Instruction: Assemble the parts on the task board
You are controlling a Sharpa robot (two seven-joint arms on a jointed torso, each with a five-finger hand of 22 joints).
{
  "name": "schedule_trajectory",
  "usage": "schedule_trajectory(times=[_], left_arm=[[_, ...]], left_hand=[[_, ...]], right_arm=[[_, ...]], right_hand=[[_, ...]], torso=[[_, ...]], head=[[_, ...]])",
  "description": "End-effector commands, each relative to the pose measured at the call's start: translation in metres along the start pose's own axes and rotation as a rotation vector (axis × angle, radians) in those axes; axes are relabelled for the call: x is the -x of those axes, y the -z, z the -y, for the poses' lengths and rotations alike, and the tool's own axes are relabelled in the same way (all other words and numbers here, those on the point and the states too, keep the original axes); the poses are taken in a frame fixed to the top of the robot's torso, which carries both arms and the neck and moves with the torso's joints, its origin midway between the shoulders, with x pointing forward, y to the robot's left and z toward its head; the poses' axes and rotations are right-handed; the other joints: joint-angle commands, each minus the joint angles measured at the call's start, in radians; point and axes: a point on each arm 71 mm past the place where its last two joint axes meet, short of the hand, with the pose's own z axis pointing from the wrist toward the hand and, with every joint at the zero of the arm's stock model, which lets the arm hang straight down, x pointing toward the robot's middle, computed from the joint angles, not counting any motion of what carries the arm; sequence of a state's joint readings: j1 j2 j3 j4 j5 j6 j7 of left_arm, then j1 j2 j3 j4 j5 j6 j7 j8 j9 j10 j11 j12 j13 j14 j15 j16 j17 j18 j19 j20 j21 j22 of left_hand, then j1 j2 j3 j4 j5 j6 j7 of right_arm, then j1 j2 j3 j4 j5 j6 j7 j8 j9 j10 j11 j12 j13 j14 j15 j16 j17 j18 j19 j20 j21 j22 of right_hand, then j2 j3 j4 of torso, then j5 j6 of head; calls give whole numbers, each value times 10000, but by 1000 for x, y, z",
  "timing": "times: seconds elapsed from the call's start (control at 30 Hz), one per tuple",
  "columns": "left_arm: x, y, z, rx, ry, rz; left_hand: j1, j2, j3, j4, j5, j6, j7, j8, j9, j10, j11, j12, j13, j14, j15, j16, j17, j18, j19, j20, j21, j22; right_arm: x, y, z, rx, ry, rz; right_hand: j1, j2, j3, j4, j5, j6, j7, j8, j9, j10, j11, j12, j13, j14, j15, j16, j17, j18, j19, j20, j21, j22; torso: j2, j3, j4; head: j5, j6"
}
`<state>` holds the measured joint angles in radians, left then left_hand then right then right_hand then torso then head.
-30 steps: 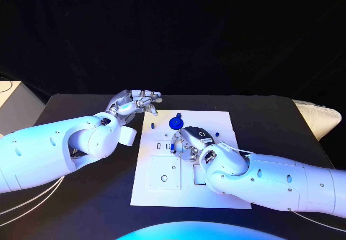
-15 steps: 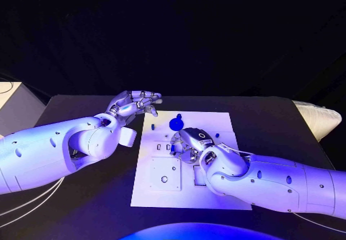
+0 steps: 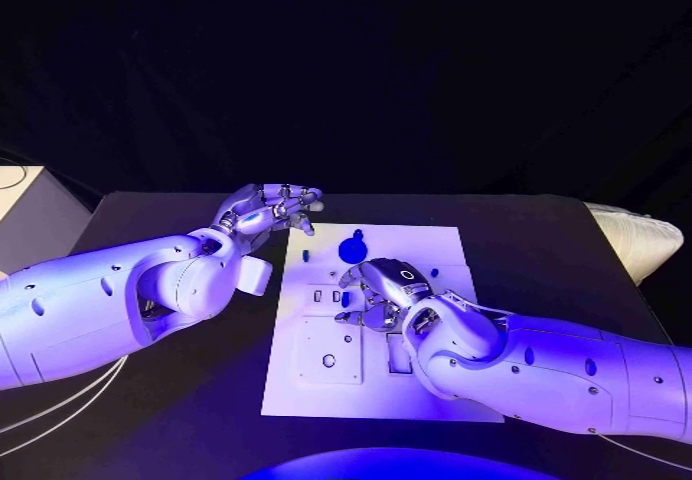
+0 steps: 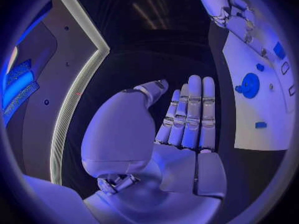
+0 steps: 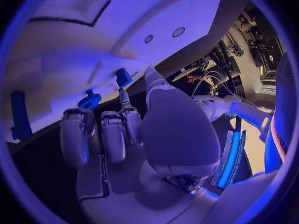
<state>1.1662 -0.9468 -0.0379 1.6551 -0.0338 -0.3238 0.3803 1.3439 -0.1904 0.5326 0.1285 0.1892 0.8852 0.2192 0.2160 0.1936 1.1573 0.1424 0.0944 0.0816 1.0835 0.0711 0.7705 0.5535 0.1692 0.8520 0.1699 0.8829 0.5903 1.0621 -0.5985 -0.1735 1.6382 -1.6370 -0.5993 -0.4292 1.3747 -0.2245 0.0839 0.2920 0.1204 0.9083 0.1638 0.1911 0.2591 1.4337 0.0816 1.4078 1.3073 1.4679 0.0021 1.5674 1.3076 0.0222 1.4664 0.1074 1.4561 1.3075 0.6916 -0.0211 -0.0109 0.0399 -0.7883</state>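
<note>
Blue round part (image 3: 355,245) lies just beyond the right robot hand (image 3: 381,293), whose curled fingers seem empty; left robot hand (image 3: 274,208) hovers open, farther off.

Black table (image 3: 173,400), dark backdrop behind, grey cabinet (image 3: 29,215) at one side.

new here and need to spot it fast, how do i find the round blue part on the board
Find the white task board in the middle of the black table. Near its far edge, just beyond the right hand, lies the round blue part. It is larger and disc-shaped, unlike the small blue pieces nearby.
</note>
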Motion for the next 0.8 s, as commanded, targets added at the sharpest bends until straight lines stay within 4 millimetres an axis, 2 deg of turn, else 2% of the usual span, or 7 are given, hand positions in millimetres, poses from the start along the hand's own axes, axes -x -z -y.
schedule_trajectory(times=[0.03,0.17,0.2,0.23,0.37,0.53,0.8], left_arm=[[-1,-1,-3,386,-599,-401],[3,-3,-8,1048,-1409,-539],[4,-4,-10,1367,-1711,-576],[6,-5,-11,1587,-1934,-626],[6,-11,-14,2733,-3482,-1537],[0,-17,-16,4277,-5869,-2546],[-10,-28,-22,5788,-8452,-3153]], left_hand=[[-223,-56,-340,51,9,-83,-114,100,55,343,-119,644,360,382,-173,749,388,150,60,-47,194,80],[-537,-18,-1303,363,-7,-401,-277,1178,599,-221,-316,2936,1921,606,-278,2554,1599,130,387,-221,775,392],[-526,9,-1497,518,21,-523,-401,1722,853,-575,-433,4157,2748,1245,-365,3541,2702,142,517,-288,1076,558],[-576,-2,-1584,614,24,-468,-514,1989,974,-602,-473,4654,3064,1542,-429,3921,3170,146,570,-315,1192,620],[-1515,112,-2023,1606,219,-606,-771,3598,1868,-1038,-759,6990,4547,2478,-677,5029,4681,31,1191,-547,2120,1575],[-1707,177,-2143,1603,202,-550,-1028,4459,2361,-873,-990,7810,4997,3288,-874,5850,6052,-223,2180,-700,3085,2881],[-1893,241,-2154,1641,185,-414,-1264,5168,2976,-576,-1203,8365,5452,3754,-1065,6375,6980,-405,2886,-871,3751,3824]], right_arm=[[10,5,-4,613,-623,357],[27,7,-1,1088,-1544,211],[34,8,2,1095,-1942,151],[39,8,4,1050,-2202,105],[66,7,24,246,-3395,14],[101,9,57,-906,-4412,319],[135,10,90,-1830,-4872,1067]], right_hand=[[34,123,-136,2,147,-115,33,-63,-32,-70,23,-35,1144,994,83,-20,2506,83,403,66,-45,1827],[587,408,28,-58,603,-136,48,-71,-68,-66,36,-8,1154,1001,96,-11,2529,152,257,81,-329,1650],[902,527,211,-124,858,-51,34,-6,-59,-120,21,-46,1117,985,86,-36,2471,199,154,76,-526,1529],[941,534,239,-125,901,-36,31,8,-58,-123,18,-44,1118,987,85,-32,2480,203,145,74,-544,1519],[1255,593,535,-190,1375,48,15,107,-52,-200,-3,-99,1062,973,60,-54,2432,241,62,52,-719,1420],[1296,614,621,-190,1448,69,14,133,-50,-170,-8,-62,1090,982,58,-40,2466,237,72,47,-707,1432],[1258,587,657,-158,1522,70,17,146,-53,-174,-5,-65,1083,982,57,-41,2463,231,85,45,-690,1446]], torso=[[-60,17,-8],[-133,23,-9],[-164,30,-9],[-176,34,-10],[-272,59,-10],[-373,94,-24],[-456,150,-30]], head=[[-4,72],[-19,93],[-8,99],[-3,103],[-15,54],[58,-28],[94,-139]])
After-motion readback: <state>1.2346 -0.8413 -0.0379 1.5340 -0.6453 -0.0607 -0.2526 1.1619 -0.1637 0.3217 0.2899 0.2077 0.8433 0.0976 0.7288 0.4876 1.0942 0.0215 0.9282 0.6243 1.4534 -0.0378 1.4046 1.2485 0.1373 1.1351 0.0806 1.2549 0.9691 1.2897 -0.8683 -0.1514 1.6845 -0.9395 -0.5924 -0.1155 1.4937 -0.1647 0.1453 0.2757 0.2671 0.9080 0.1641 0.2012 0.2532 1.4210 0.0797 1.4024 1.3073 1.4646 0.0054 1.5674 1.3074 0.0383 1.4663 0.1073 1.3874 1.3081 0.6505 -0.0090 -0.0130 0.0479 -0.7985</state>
